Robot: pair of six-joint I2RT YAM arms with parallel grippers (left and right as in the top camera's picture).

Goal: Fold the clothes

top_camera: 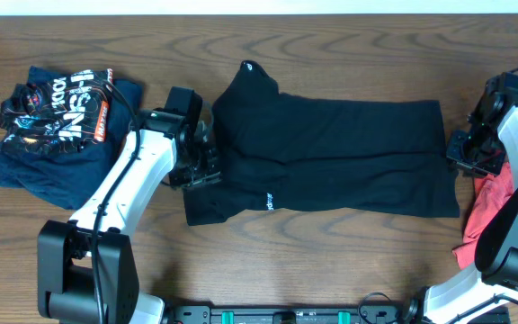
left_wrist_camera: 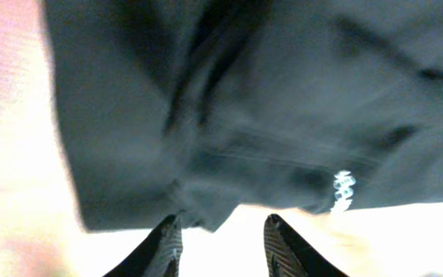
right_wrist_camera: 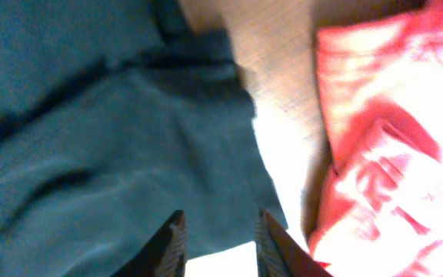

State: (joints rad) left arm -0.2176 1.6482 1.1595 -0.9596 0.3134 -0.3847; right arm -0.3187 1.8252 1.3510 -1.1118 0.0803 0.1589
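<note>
The black shirt (top_camera: 331, 153) lies spread across the middle of the table (top_camera: 331, 261). My left gripper (top_camera: 201, 164) sits at its collar end, my right gripper (top_camera: 464, 151) at the hem. Both are spread, holding nothing. Next, I judge, each must pinch its edge cleanly, then carry it across.

I have 2 open strips of bare table (top_camera: 331, 261): one between the black shirt (top_camera: 331, 157) and the arm bases, one along its far side. The navy printed clothes pile (top_camera: 57, 126) blocks the left end, and the red garment (top_camera: 497, 211) crowds the right gripper (top_camera: 461, 153).
</note>
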